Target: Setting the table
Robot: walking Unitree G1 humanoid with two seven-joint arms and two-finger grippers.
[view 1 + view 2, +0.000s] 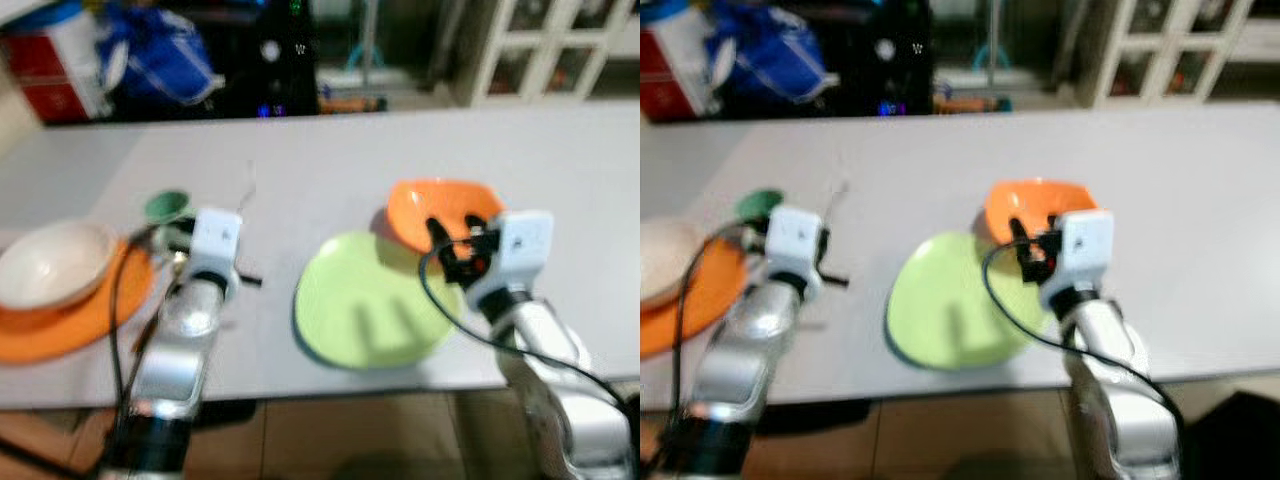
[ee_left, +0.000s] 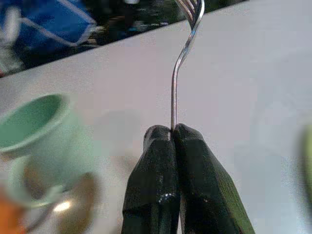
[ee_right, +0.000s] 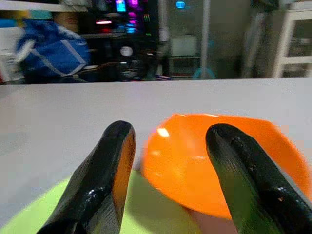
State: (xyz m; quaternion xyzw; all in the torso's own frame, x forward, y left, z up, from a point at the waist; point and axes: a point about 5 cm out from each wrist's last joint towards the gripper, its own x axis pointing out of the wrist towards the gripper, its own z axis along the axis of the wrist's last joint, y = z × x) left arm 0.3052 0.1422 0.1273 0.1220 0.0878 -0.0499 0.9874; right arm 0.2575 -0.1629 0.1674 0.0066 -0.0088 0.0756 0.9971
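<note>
Table: we see a long grey table that carries all the tableware; the head views are blurred.

Left gripper: we find its two black fingers pressed together, clenched on the handle of a metal fork. The fork stands out from the fingertips, its tines pointing away over the table toward the far edge. In the head views this gripper sits over the table on our left side, just beside the green cup.

Right gripper: we see its fingers spread apart, released, grasping nothing. It hovers over the far right part of the green plate, aimed at the orange bowl, which shows between the two fingers in the right wrist view.

Green plate: lies flat near the table's front edge, between the two arms.

Orange bowl: rests on the table just beyond the green plate's far right rim; whether it overlaps the rim, we cannot tell.

White bowl: sits on an orange plate at the left end of the table.

Green cup: stands on the table near the orange plate; a metal spoon lies just beside it, close to the left gripper.

Background: we note a blue bag and a white cabinet beyond the table.
</note>
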